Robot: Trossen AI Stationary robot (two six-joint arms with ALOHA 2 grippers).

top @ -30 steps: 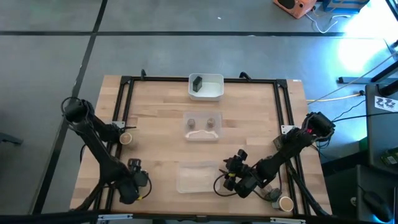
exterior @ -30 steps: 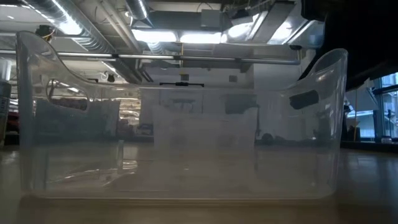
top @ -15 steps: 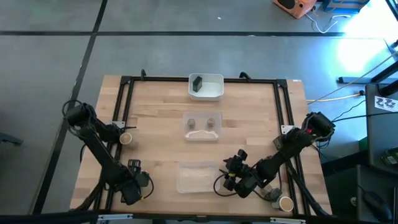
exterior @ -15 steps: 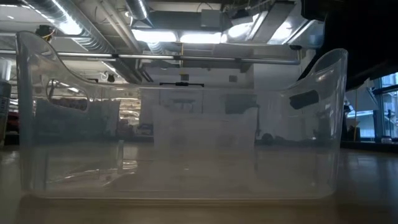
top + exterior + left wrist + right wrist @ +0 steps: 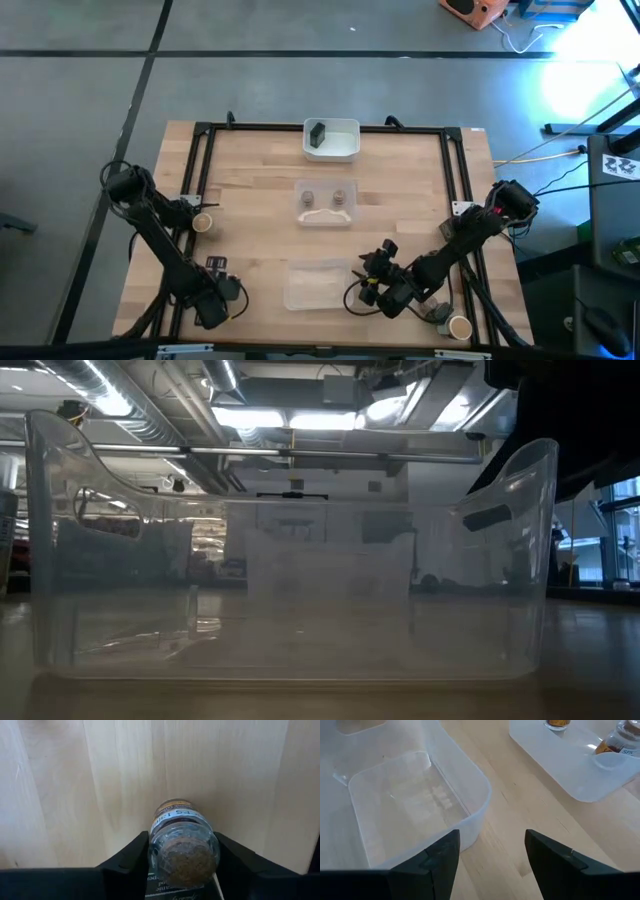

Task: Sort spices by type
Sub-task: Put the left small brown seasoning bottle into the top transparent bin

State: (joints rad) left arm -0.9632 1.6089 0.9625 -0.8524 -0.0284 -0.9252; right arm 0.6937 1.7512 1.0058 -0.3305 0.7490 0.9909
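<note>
**Left gripper holds a jar; right gripper waits by the clear tray**

Your left gripper [image 5: 182, 851] is at the near left part of the table [image 5: 250, 210]. Its two fingers pinch a small glass jar [image 5: 183, 848] of brown spice. The jar is upright between them, with its cork facing up. From above you see this gripper [image 5: 222, 290] just left of the near clear tray [image 5: 318, 283].

Your right gripper [image 5: 491, 851] has its fingers spread apart with nothing between them. It hangs just beside the corner of the near tray [image 5: 410, 800]. From above it sits [image 5: 366, 285] right next to that tray's right side.

Two small round jars [image 5: 324, 195] stand side by side in the middle tray [image 5: 324, 215]. The right wrist view shows that tray [image 5: 570, 765] across a strip of bare wood.

One dark block [image 5: 317, 134] sits in the white tray [image 5: 345, 148] at the far edge.

A cream-topped jar [image 5: 203, 222] stands by the left rail. Another cream-topped jar [image 5: 460, 327] stands at the near right corner, with a grey jar [image 5: 440, 314] touching it.

The low view looks through the near tray's clear wall [image 5: 290, 600].
</note>
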